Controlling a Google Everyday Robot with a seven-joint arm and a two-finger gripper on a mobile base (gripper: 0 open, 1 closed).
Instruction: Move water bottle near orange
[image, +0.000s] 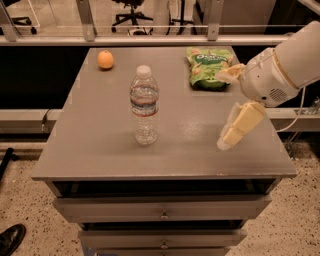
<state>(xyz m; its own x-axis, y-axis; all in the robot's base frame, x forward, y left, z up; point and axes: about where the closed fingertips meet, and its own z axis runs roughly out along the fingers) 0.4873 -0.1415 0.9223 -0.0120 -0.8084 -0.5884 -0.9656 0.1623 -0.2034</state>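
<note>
The water bottle (144, 106) is clear and ribbed, with a white cap and a thin red and blue label band. It stands upright near the middle of the grey table (100, 150). The orange (105, 59) sits at the table's far left corner, well apart from the bottle. My gripper (220, 110) hangs over the right part of the table, to the right of the bottle and not touching it. Its two pale yellow fingers (240, 125) are spread apart with nothing between them.
A green snack bag (208, 67) lies at the far right of the table, just behind the gripper. The table has drawers below its front edge. A railing runs behind the table, with office chairs beyond it. A shoe (10, 240) is on the floor at the lower left.
</note>
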